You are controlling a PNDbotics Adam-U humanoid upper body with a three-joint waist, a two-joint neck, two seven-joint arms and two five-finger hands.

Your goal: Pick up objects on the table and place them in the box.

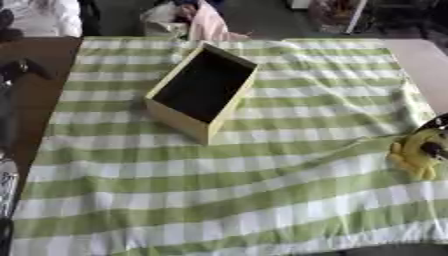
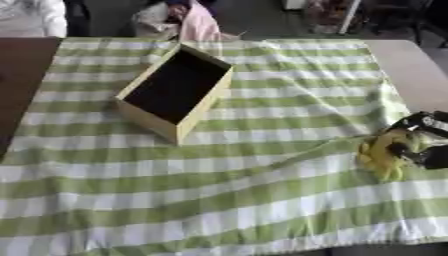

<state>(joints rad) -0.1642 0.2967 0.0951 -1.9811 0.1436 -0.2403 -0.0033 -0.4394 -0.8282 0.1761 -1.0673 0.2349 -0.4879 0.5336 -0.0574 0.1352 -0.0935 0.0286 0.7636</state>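
Right eye view, right hand (image 2: 426, 140) fingers curled round yellow object (image 2: 378, 152), box (image 2: 175, 90) well apart

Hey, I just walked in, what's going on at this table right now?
The robot's right hand is at the right edge of the green checked tablecloth, its fingers curled round a yellow object that is low against the cloth. The open wooden box sits further back to the left, its inside dark, nothing visible in it. The left hand is partly in view at the left edge of the left eye view.
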